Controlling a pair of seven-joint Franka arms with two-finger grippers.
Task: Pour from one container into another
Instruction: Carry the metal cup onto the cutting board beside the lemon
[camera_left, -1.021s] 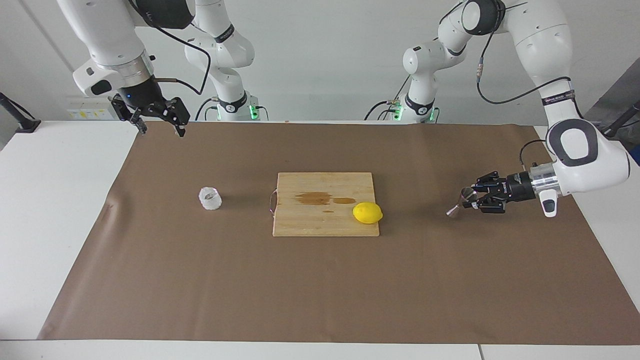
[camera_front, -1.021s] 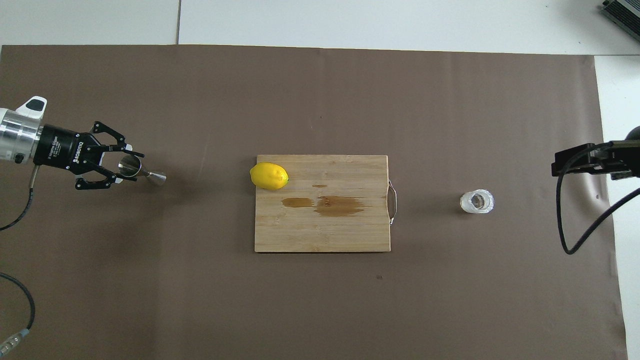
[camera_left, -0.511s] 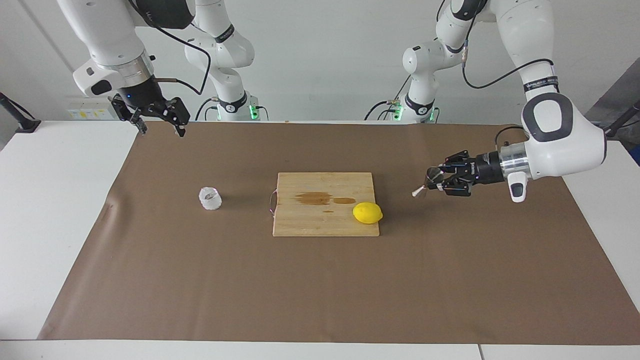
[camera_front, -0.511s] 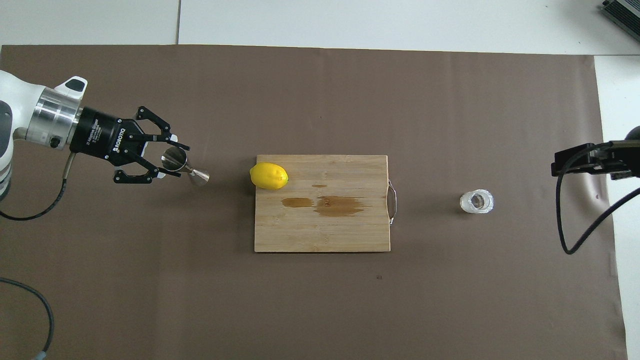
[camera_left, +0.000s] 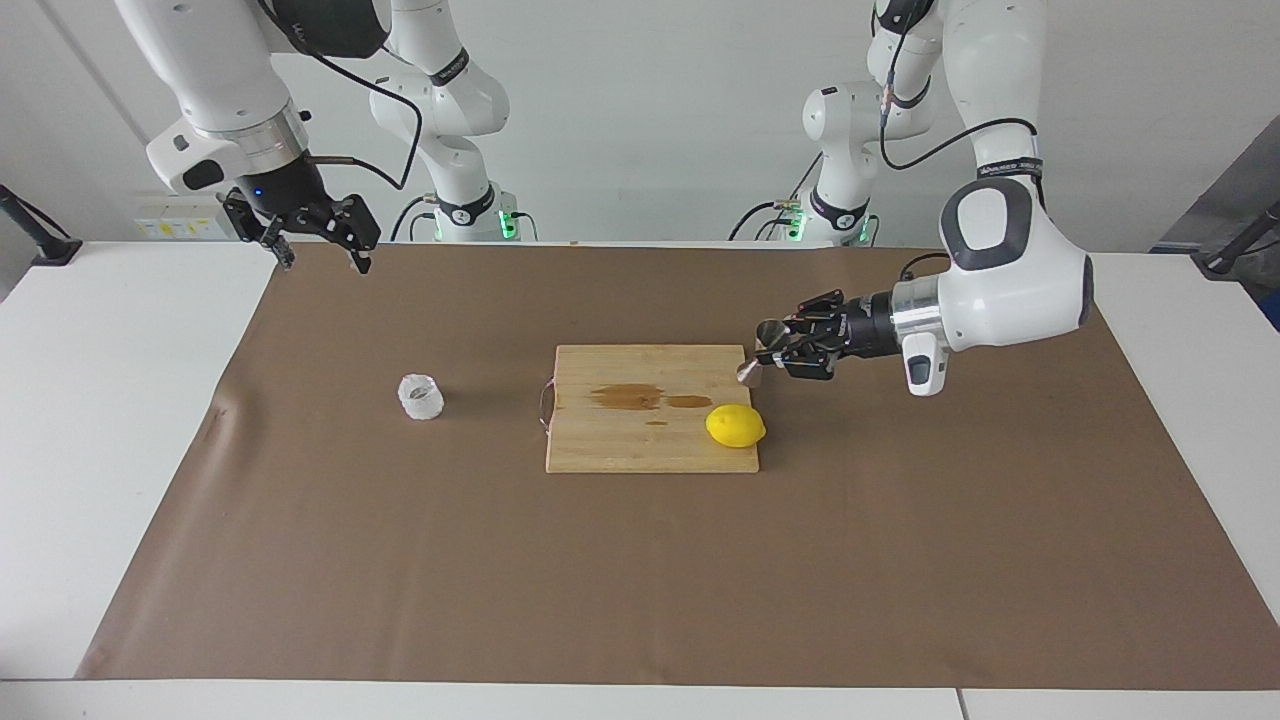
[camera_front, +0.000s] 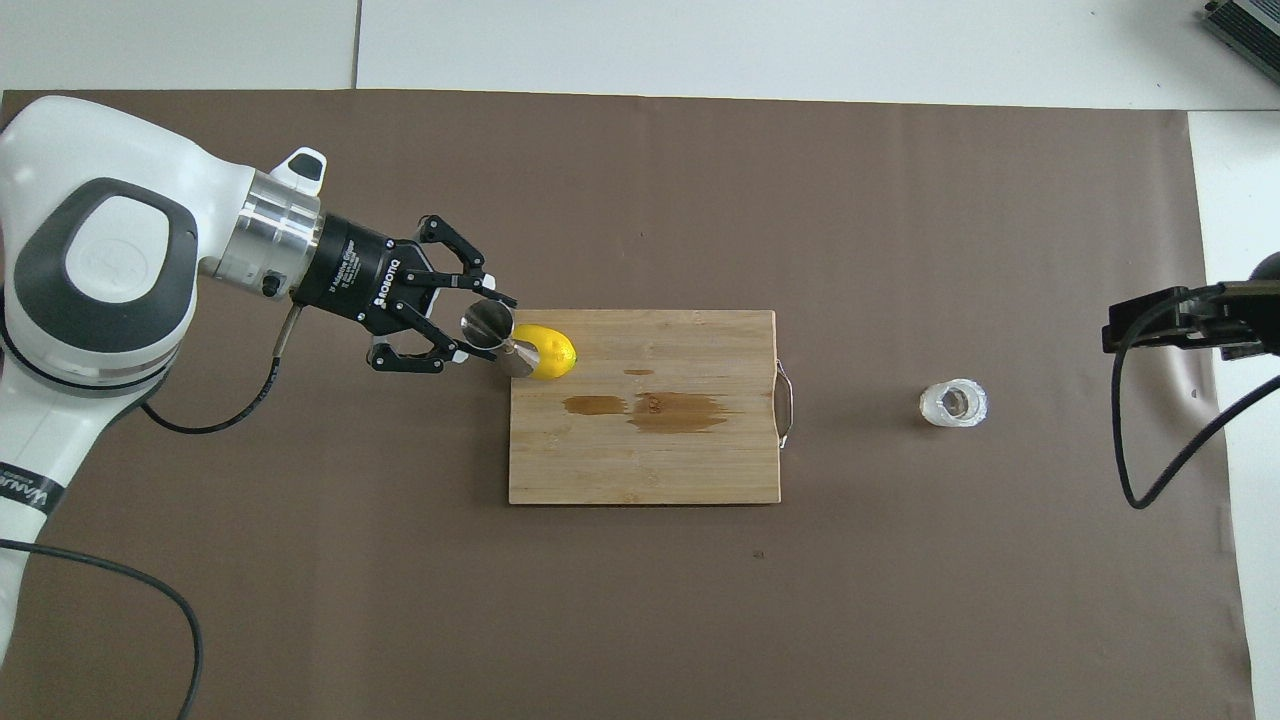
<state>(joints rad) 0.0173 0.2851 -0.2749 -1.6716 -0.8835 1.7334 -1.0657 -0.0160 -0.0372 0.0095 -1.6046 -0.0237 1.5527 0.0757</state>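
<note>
Item 1, right gripper (camera_left: 318, 238): fingers spread, empty, waiting over the mat's right edge.
Item 2, left gripper (camera_left: 775, 350): you have it clamped on the steel jigger (camera_left: 758, 352), tilted, now over the cutting board (camera_left: 650, 440) corner after travelling in from the left arm's end.
Item 3, frosted cup (camera_left: 421, 397): untouched, toward the right arm's end.
Item 4, lemon (camera_left: 735, 426): unmoved on board.
Pouring not begun.

yellow lemon (camera_left: 735, 426), shiny steel jigger (camera_left: 761, 348), frosty whitish cup (camera_left: 420, 396), brown mat (camera_left: 640, 560)
</note>
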